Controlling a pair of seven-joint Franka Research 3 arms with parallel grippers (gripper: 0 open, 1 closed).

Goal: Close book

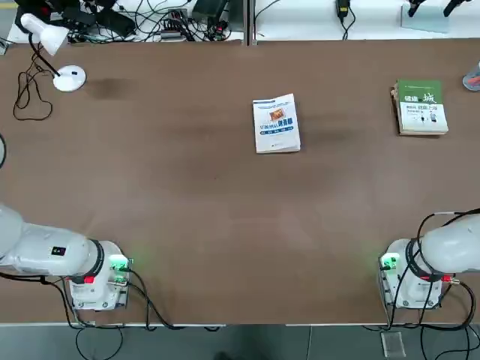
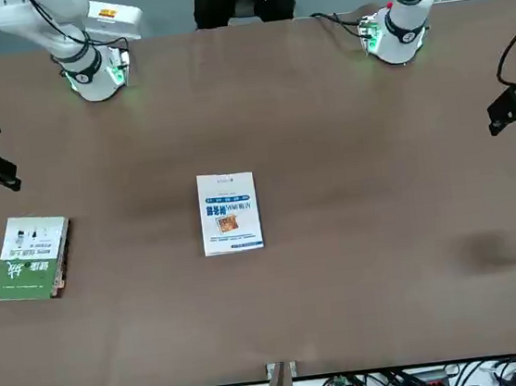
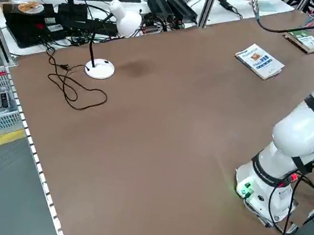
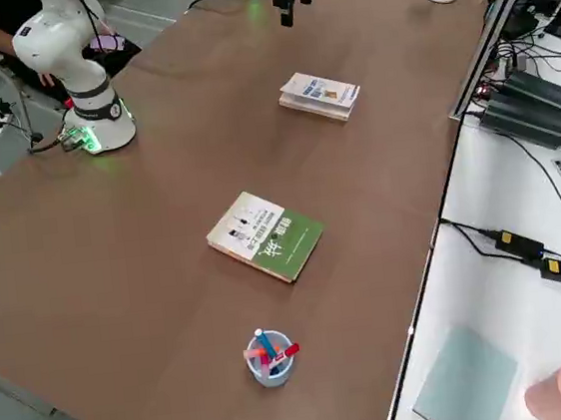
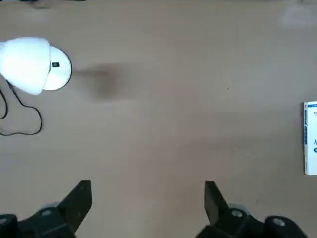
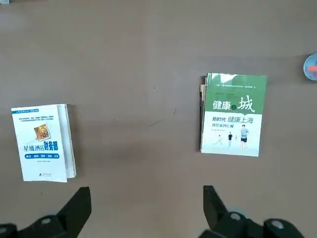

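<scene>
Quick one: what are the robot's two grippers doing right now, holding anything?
Left gripper: open, holding nothing, above the table's left side.
Right gripper: open, holding nothing, above the table's right side.

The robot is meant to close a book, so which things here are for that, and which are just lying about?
For the job:
- white book with the blue title, its cover still slightly ajar

Just lying about:
- green-and-white book
- cup of pens
- white lamp

I can't see either gripper holding anything.
</scene>
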